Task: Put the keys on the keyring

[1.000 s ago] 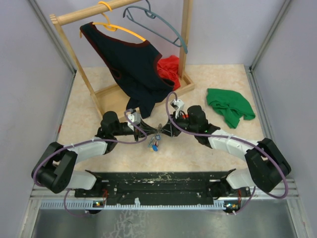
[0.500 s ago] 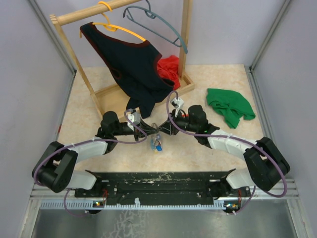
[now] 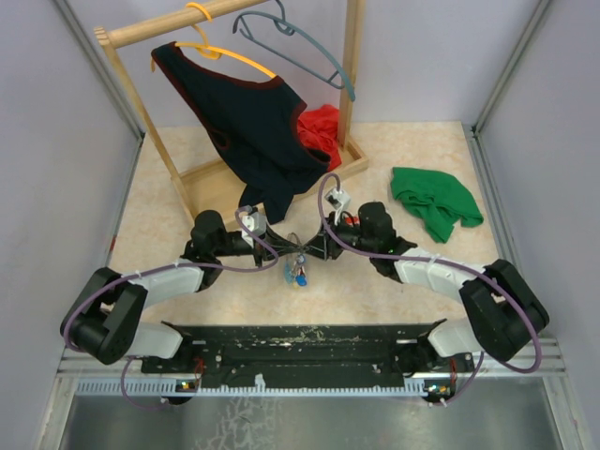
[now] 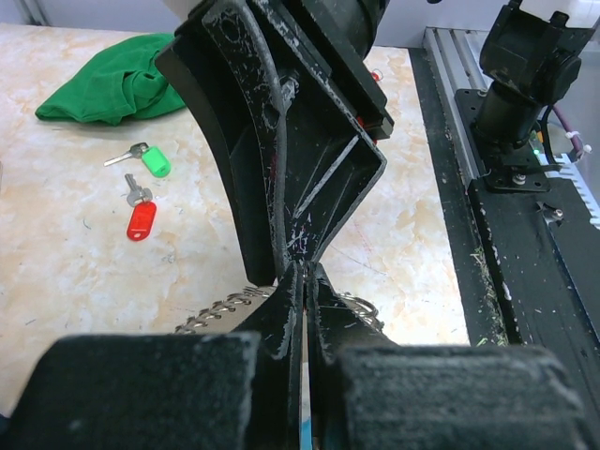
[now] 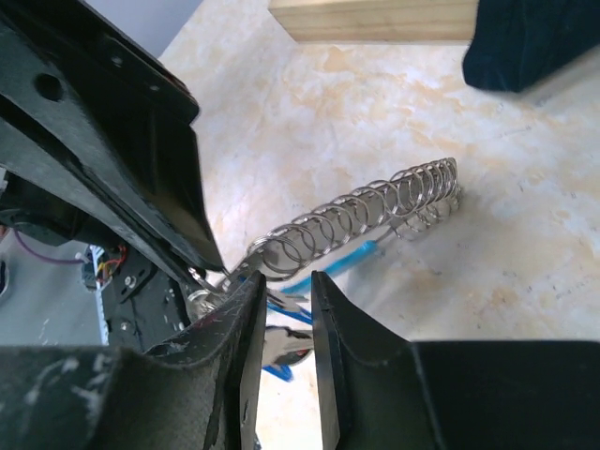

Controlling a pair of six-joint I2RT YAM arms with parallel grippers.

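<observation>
The left arm point(image 3: 169, 281) lies low and long from the near-left corner toward the middle of the tabletop, wrist level; the left gripper point(image 4: 305, 281) has its fingers pressed together to a hairline slit, and I judge it to be pinching the keyring point(image 3: 298, 255), whose wire shows on either side of the tips; the keyring hangs off the surface midway between the left and right edges, nearer the near edge than the far one, with the dangling keys point(image 3: 296, 274) just beneath it; it looks light, but its coil point(image 5: 361, 217) is springy wire that should flex and slide under hard pads, so the flat blue band point(image 5: 333, 265) or the coil's very end seems the surer place to hold, and the hanging keys are likely to swing with any quick move; the right gripper point(image 5: 283, 300) meets the left nose to nose, fingers drawn to a narrow gap with blue and metal showing between them, apparently not yet gripping the same ring; the right arm point(image 3: 431, 272) mirrors the left from the near-right corner; toward the right edge, short of the green cloth point(image 4: 112, 80), a red-capped key point(image 4: 140, 221) and a green-capped key point(image 4: 155, 165) lie flat and unthreaded; thin, stiff and low to the table, they are probably best taken by their thicker plastic caps.
</observation>
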